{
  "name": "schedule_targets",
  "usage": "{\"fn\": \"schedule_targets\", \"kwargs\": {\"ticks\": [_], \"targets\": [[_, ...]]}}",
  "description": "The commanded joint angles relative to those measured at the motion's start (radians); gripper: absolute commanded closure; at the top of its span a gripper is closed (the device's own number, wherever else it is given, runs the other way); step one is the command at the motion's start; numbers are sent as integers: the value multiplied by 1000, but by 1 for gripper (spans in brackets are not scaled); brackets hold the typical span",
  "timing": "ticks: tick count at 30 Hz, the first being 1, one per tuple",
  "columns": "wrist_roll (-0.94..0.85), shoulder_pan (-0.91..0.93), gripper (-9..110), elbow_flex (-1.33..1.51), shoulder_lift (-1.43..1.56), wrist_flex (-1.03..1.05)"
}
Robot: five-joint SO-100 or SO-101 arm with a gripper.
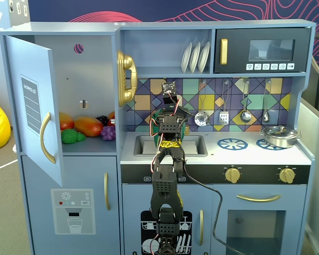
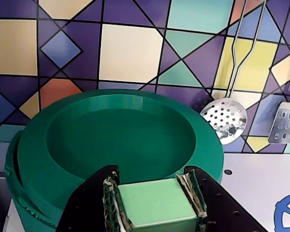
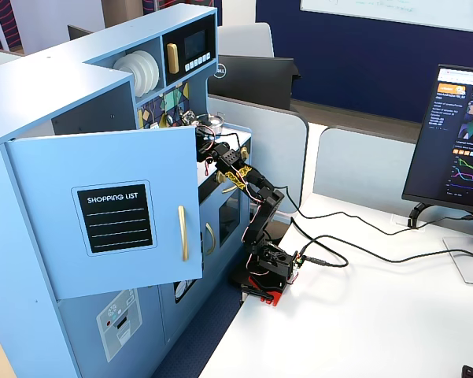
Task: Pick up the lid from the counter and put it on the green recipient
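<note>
Green recipient (image 2: 14, 193) at the back of the bench (image 2: 260, 179) beside the sink, under the lid (image 2: 120, 135) lying slightly off-centre on its rim, light-green knob (image 2: 157, 203) pinched between both fingers (image 2: 111, 203) in the wrist view, skimmer (image 2: 224, 118) hanging behind.

One fixed view faces the toy kitchen (image 1: 212, 133) frontally; another sees it obliquely from the side, farther back. My wrist camera looks closely past my gripper (image 2: 154, 203). Both fixed views share my arm (image 3: 252, 205).
</note>
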Motion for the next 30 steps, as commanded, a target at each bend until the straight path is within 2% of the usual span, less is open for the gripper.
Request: {"fn": "schedule_targets", "kwargs": {"ticks": [1, 30], "targets": [[-2, -23, 101, -64, 15, -25], [-18, -23, 101, -92, -8, -61]]}}
